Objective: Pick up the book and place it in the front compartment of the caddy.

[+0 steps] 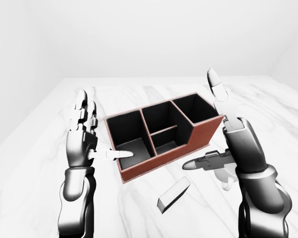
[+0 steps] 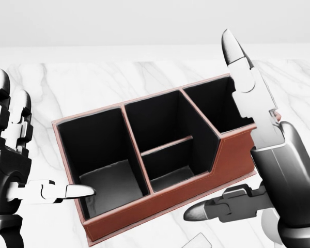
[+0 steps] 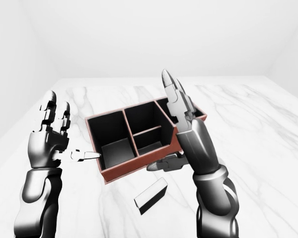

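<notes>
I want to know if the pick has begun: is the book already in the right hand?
No, the book lies flat on the marble table below the caddy, while the right hand hangs open above it.

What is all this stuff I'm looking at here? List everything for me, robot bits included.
caddy: one, reddish-brown outside and black inside, with several open compartments, all empty, middle of the marble table.
book: one, white with a dark edge, lying flat on the table below the caddy in the left-eye view, touched by neither hand.
table: one, white marble with grey veins, fills the lower part of each view.
walls: plain white, behind the table.
left robot hand: one, silver and black, fingers spread open, left of the caddy.
right robot hand: one, silver and black, fingers open, raised by the caddy's right end.
</notes>
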